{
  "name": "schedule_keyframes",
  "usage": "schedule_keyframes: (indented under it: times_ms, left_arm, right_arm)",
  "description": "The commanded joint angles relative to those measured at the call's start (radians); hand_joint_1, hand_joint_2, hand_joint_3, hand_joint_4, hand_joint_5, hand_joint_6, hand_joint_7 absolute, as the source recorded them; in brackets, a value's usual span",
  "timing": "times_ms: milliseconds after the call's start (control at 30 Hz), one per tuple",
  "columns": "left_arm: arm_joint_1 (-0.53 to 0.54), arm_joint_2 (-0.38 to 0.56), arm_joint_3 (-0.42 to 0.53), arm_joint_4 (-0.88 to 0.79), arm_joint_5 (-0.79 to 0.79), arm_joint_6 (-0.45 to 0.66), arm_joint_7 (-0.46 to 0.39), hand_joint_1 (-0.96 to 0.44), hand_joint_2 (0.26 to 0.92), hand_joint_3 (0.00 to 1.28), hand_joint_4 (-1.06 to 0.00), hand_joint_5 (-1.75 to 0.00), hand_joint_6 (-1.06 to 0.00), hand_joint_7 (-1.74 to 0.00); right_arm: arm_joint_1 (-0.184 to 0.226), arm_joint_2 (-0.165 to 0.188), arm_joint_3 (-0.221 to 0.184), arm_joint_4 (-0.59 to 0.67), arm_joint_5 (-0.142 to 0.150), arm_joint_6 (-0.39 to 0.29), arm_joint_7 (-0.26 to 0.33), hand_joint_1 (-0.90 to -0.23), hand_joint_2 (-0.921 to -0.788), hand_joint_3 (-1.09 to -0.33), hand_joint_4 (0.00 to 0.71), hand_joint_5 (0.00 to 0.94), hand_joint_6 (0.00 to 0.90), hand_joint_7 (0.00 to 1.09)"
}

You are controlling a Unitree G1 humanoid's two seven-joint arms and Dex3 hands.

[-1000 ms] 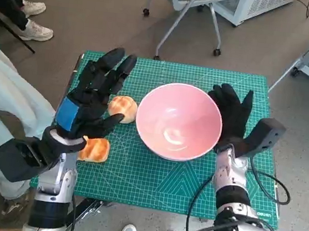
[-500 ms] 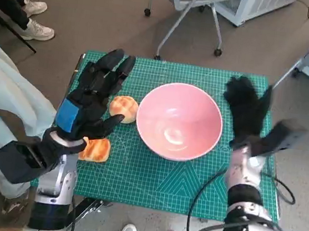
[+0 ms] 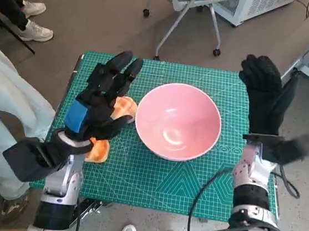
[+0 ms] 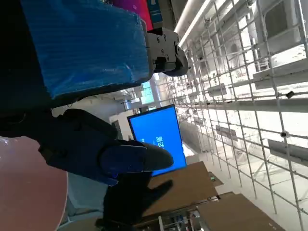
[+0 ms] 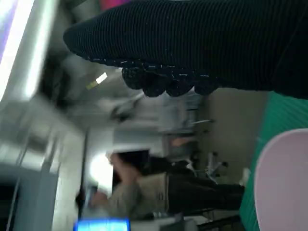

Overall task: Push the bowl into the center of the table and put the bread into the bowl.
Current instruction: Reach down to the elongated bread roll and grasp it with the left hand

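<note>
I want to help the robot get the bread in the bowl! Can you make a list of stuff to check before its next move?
1. Bowl in the middle: the pink bowl sits about mid-table on the green mat. Ok.
2. Bowl has room: nothing in it. Ok.
3. Bread spotted: one bread roll lies beside the bowl, another bread piece nearer the robot, both partly hidden by the left robot hand. Ok.
4. Left robot hand free: fingers spread above the roll, holding nothing. Ok.
5. Right robot hand out of the way: lifted at the table's right edge, apart from the bowl. Ok.
6. Left fingers touching the roll: cannot tell.
</note>
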Motion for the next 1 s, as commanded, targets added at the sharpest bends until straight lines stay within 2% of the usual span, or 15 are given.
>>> schedule_keyframes:
  times_ms: [33,300,467,567,733,1000]
  left_arm:
    - [-0.022,-0.002,-0.009,0.004,0.005,-0.008,-0.005,-0.54,0.921,0.34,-0.18,0.0,0.0,-0.46]
    - [-0.039,-0.003,-0.011,-0.002,-0.012,-0.001,-0.017,-0.54,0.921,0.35,-0.18,0.0,0.0,-0.46]
    - [-0.05,-0.008,-0.013,0.005,-0.019,-0.006,-0.028,-0.54,0.921,0.34,-0.19,-0.01,0.0,-0.47]
    - [-0.059,-0.011,-0.013,0.008,-0.023,-0.007,-0.035,-0.54,0.921,0.34,-0.19,-0.01,0.0,-0.48]
    - [-0.067,-0.01,-0.012,0.012,-0.03,-0.012,-0.05,-0.54,0.921,0.33,-0.19,-0.01,0.0,-0.49]
    - [-0.063,0.015,0.004,0.009,-0.023,-0.031,-0.075,-0.54,0.921,0.33,-0.2,-0.01,0.0,-0.5]
  right_arm:
    - [0.083,-0.009,0.044,-0.13,0.008,-0.011,0.05,-0.616,-0.921,-0.847,0.133,0.021,0.219,0.16]
    - [0.179,0.012,0.1,-0.343,0.069,0.048,0.084,-0.632,-0.921,-0.821,0.157,0.024,0.227,0.19]
    - [0.217,0.024,0.127,-0.418,0.091,0.083,0.085,-0.648,-0.921,-0.793,0.163,0.019,0.221,0.21]
    - [0.229,0.029,0.141,-0.444,0.088,0.094,0.08,-0.654,-0.921,-0.781,0.17,0.012,0.202,0.24]
    - [0.235,0.033,0.158,-0.467,0.088,0.112,0.078,-0.662,-0.921,-0.762,0.178,0.003,0.128,0.38]
    - [0.232,0.038,0.176,-0.479,0.084,0.13,0.075,-0.673,-0.921,-0.744,0.181,0.002,0.103,0.42]
